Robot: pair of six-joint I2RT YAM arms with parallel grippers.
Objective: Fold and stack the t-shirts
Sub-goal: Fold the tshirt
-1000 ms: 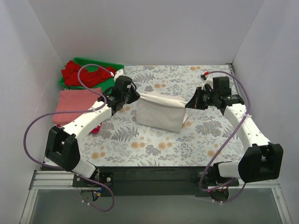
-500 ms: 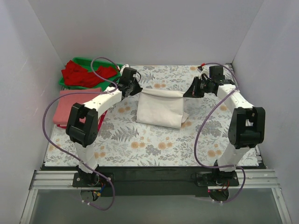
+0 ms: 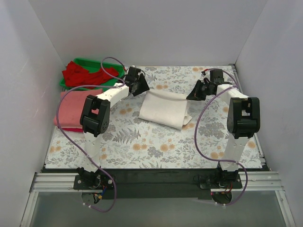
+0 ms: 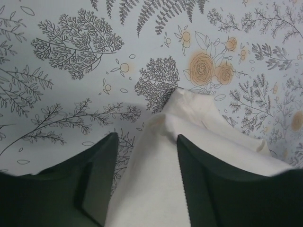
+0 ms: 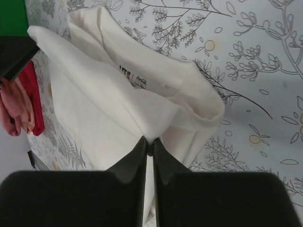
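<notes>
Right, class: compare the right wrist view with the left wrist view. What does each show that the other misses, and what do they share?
Only the right wrist view: a neck label, a sliver of the green tray, pink and red shirts at the left edge, and the right end effector pinched on a fold of cloth. Only the left wrist view: both fingers of the left end effector, apart with cloth between them. Both: the cream-white t-shirt on the floral table cover.
</notes>
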